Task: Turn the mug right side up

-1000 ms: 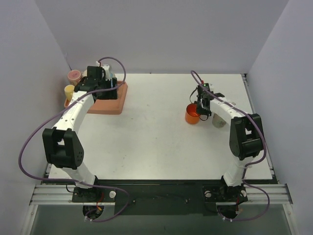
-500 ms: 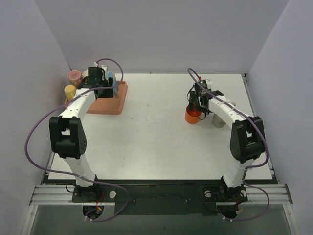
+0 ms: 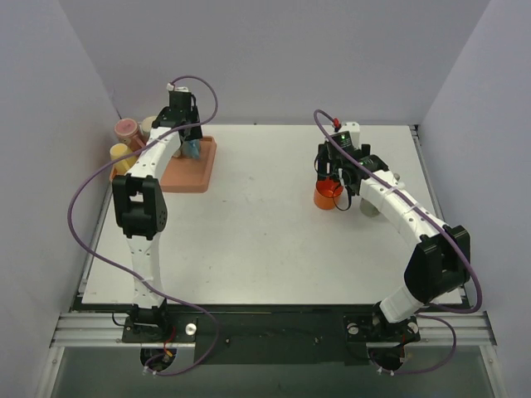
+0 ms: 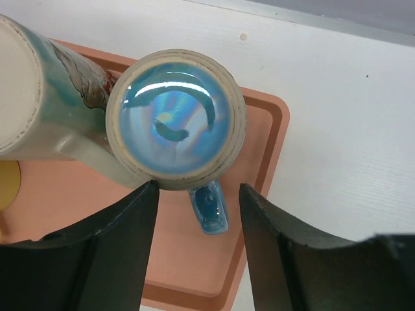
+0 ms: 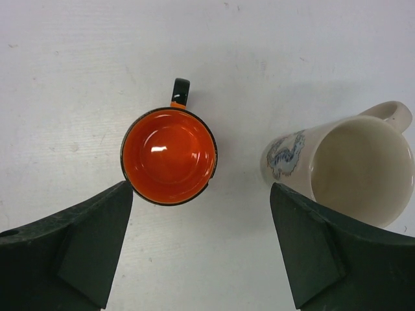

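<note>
The left gripper (image 4: pixel 198 188) above the blue mug (image 4: pixel 175 123) and the right gripper (image 5: pixel 201 186) above the upright orange mug (image 5: pixel 170 155) both hang released, grasping nothing, apparently spread to straddle a rim.

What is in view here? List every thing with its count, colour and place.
Table: one, white, beneath everything.
Tray: one, salmon, back left.
Blue mug: one, blue, on tray.
Tall mug: one, cream and teal, on tray.
Orange mug: one, orange inside, upright, right of centre.
Cream mug: one, cream, blue design, upright beside orange mug.
Pink cup: one, pink, on back left of tray.
Yellow cup: one, yellow, beside pink cup.
Left gripper: one, black, open over blue mug.
Right gripper: one, black, open over orange mug.
</note>
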